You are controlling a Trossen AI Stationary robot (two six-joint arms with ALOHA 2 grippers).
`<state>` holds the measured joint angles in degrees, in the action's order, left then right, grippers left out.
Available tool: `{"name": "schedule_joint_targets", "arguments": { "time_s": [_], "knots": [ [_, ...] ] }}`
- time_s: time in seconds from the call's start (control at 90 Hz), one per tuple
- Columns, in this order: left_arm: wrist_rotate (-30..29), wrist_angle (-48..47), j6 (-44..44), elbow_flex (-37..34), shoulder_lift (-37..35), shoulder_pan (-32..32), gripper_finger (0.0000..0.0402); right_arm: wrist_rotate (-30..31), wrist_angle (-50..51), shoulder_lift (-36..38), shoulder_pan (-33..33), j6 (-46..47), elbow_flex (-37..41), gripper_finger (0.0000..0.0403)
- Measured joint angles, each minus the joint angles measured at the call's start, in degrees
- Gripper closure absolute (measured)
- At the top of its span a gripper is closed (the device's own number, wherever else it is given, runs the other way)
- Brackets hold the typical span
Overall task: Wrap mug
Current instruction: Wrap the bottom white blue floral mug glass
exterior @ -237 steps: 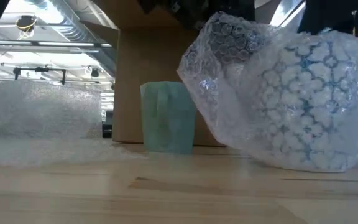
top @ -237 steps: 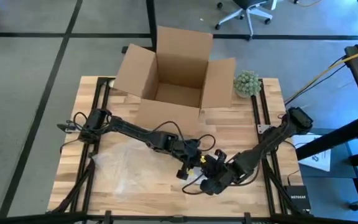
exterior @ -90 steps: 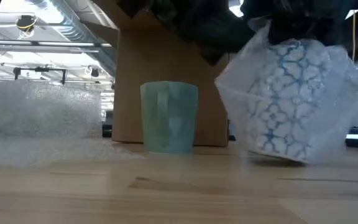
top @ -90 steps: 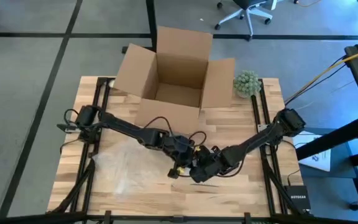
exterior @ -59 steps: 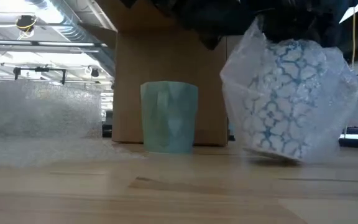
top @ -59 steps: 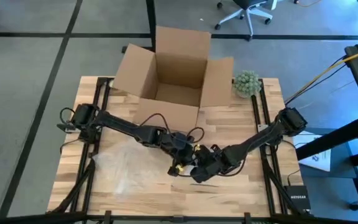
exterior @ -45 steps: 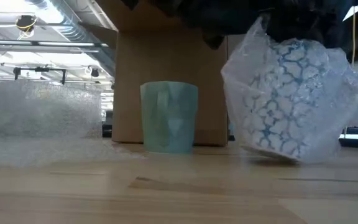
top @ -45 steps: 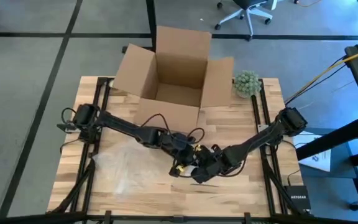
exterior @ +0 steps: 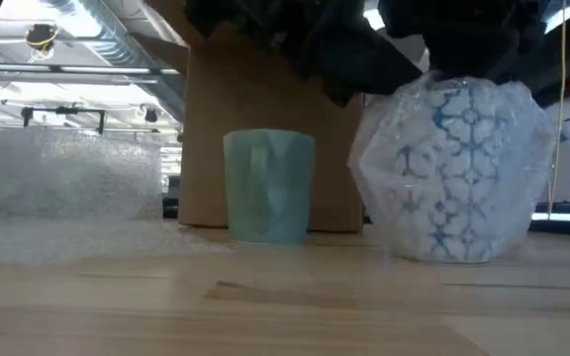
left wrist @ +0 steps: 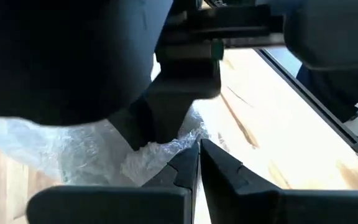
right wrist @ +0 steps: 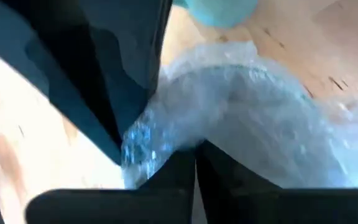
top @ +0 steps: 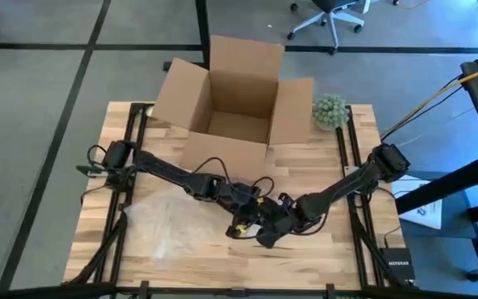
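Pinching clear bubble wrap (exterior: 453, 173) atop blue-patterned white mug (exterior: 448, 198), both grippers' fingers (left wrist: 188, 163) pressed together; next, likely tuck loose wrap beneath fingers.

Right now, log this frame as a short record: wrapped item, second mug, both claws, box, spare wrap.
wrapped mug: blue-patterned mug in bubble wrap, standing upright on the table
bare mug: pale green mug, unwrapped, apart from the wrapped one in the low view
left claw: above the bundle, fingers closed on a fold of bubble wrap
right claw: at the bundle beside the left claw, fingers closed on the wrap
cardboard box: open, at the table's far edge
spare wrap: loose sheet on the table's left side
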<state>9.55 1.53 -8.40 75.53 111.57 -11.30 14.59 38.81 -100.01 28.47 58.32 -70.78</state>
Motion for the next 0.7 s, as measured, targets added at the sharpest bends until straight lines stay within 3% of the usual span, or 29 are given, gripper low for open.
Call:
{"name": "schedule_joint_targets", "arguments": {
  "time_s": [0.344,0.522,0.7],
  "knots": [
    [-1.8,-0.4,0.7,-0.1,0.1,0.1,0.0402,-2.2,15.2,0.3,0.0,-3.9,-9.2,0.0403],
    [-1.8,0.0,0.6,-0.1,0.1,0.1,0.0402,1.9,13.4,0.4,0.0,-12.1,-12.3,0.0403],
    [-1.9,0.3,0.4,-0.1,0.1,-0.2,0.0402,5.2,9.8,0.3,0.0,-13.8,-8.4,0.0403]
  ]
}}
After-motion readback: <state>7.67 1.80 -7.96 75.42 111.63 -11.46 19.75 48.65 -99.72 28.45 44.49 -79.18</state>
